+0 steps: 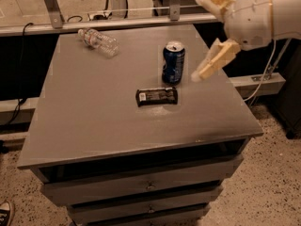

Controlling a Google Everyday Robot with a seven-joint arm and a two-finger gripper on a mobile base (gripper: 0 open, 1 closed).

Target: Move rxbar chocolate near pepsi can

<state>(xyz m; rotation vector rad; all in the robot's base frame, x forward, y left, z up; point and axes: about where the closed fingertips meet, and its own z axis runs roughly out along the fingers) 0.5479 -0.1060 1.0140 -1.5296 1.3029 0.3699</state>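
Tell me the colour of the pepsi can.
The pepsi can is dark blue, silver-topped, clearest in the camera view; the gripper hovers open beside it.

You're looking at a grey table that is carrying three things. A clear plastic bottle is lying on its side near the back left corner. The pepsi can is standing upright right of centre, with the rxbar chocolate lying flat just in front of it. The gripper is hovering to the can's right, fingers spread and gripping nothing.
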